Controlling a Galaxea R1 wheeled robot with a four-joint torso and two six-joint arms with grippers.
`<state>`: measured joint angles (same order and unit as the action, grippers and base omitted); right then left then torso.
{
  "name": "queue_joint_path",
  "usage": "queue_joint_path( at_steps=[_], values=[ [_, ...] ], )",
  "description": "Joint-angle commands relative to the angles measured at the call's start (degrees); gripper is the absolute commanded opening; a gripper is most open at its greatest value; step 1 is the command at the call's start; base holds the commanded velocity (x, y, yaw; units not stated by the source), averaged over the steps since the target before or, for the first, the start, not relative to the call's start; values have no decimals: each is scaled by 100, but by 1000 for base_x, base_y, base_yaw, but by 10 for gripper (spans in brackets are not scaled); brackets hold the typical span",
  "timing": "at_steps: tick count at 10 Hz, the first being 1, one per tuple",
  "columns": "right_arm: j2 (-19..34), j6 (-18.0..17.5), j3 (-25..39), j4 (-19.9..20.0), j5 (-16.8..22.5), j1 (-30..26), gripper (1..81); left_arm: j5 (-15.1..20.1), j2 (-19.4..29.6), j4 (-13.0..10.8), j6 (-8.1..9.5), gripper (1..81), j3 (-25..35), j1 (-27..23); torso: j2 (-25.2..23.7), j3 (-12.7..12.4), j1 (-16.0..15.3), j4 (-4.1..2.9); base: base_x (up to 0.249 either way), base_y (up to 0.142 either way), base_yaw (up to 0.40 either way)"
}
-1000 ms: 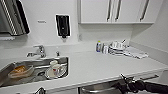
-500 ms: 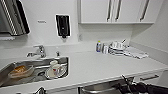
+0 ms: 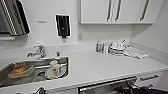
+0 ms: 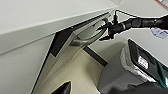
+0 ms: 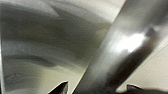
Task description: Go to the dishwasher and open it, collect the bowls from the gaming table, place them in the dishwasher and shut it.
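Under the white countertop (image 3: 100,67), at about five o'clock in the head view, the dishwasher (image 3: 107,87) shows its brushed steel door tipped partly open, one dark strip of interior along its top edge; the left wrist view has that same door (image 4: 62,53) leaning out from the white cabinet front, smooth and flat, with one horizontal bar handle (image 4: 86,40) standing off it. The right gripper (image 4: 106,30), a black jointed arm's end, sits at that handle with its fingers open on either side of the bar; from the right wrist the handle (image 5: 120,50) runs as a broad glossy steel band across the matte steel door face (image 5: 45,45). The left gripper (image 4: 62,88) appears as one dark pointed tip, and whether it is released or clenched cannot be told. At nine o'clock in the head view lies one steel sink (image 3: 7,68) holding stacked dishes, among them a white mug (image 3: 56,68) on a plate and a round tan bowl (image 3: 21,71). One chrome tap (image 3: 38,51) stands behind it, one black wall dispenser (image 3: 62,25) hangs at twelve o'clock, and three upright bar handles mark the white upper cabinets (image 3: 95,11) at one o'clock
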<state>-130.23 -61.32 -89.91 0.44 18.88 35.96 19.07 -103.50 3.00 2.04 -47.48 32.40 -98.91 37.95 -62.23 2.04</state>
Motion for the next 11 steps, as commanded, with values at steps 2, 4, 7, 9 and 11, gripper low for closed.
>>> queue_joint_path(
  at_steps=[2,4,7,9,11],
  values=[
    [241,261,88,-149,1056,91,811,62,101,25,-19,811,107,-555,0,0,0,0,0,0,0],
    [232,270,88,-158,977,180,811,53,101,17,-19,811,107,-528,0,0,0,0,0,0,0],
    [188,305,88,-149,977,224,811,53,109,17,-19,811,107,-520,0,-2,0,0,0,0,0],
    [100,305,80,-158,977,224,811,53,101,25,-19,811,107,-520,0,-2,0,0,0,0,0],
    [74,314,53,-158,968,224,811,62,92,25,-19,811,73,-520,0,-2,0,0,0,0,0]
  ],
)
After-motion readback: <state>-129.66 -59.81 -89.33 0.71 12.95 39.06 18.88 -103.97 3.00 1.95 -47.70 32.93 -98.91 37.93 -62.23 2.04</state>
